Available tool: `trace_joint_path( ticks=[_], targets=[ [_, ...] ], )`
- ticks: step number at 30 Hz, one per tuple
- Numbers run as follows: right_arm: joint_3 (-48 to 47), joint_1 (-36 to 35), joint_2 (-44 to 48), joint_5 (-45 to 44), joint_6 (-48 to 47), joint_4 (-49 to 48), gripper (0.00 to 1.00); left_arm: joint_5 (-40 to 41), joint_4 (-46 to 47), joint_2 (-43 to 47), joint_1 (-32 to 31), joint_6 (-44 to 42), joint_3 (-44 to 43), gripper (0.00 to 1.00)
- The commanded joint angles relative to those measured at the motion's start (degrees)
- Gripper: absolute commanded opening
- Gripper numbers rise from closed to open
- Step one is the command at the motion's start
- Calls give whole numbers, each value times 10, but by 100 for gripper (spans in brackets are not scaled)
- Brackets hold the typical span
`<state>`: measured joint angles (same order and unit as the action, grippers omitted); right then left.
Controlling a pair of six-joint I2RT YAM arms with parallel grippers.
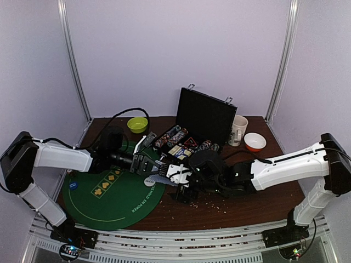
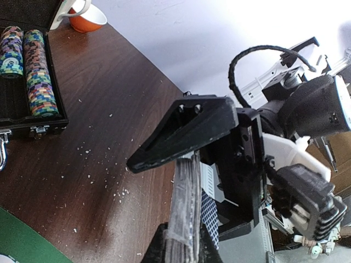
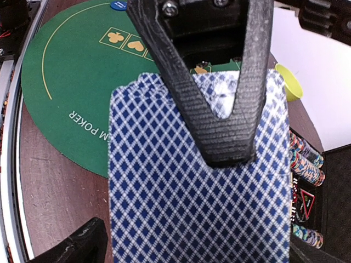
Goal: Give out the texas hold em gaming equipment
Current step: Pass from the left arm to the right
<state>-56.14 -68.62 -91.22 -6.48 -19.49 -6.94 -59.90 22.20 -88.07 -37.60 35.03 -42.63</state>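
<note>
My left gripper (image 1: pixel 148 165) is shut on a deck of playing cards (image 2: pixel 186 208), seen edge-on between its two black fingers in the left wrist view. My right gripper (image 1: pixel 179 178) meets it above the mat's right edge and is open wide around the same blue-diamond-backed deck (image 3: pixel 192 208), with my left gripper's finger (image 3: pixel 225 120) lying on the deck's back. Rows of multicoloured poker chips (image 1: pixel 176 137) lie in the open black case (image 1: pixel 205 115). A white round disc (image 1: pixel 149 179) lies on the mat below my left gripper.
A round green poker mat (image 1: pixel 104 200) covers the left of the brown table, with a blue chip (image 1: pixel 74 185) on it. A lime-green bowl (image 1: pixel 137 125), a white mug (image 1: pixel 238 130) and an orange-and-white bowl (image 1: pixel 255 141) stand at the back. Crumbs speckle the wood.
</note>
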Motion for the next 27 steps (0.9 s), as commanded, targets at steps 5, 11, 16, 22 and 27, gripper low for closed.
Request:
trace_joint_path(
  ticks=[5,11,16,22,27],
  targets=[
    [-15,2,-14,-21,16,-32,75,-2,25,3,-2,1,-15,0],
    [-15,3,-15,-31,9,-34,59,-5,25,-4,-2,1,-18,0],
    [-27,4,-20,-32,3,-29,48,-1,22,-9,-2,2,-19,0],
    [-28,4,-15,-35,2,-11,46,23,-47,-8,-2,-42,-40,26],
    [-25,3,-5,-41,2,-3,46,55,-147,-14,-1,-100,-76,29]
  ],
)
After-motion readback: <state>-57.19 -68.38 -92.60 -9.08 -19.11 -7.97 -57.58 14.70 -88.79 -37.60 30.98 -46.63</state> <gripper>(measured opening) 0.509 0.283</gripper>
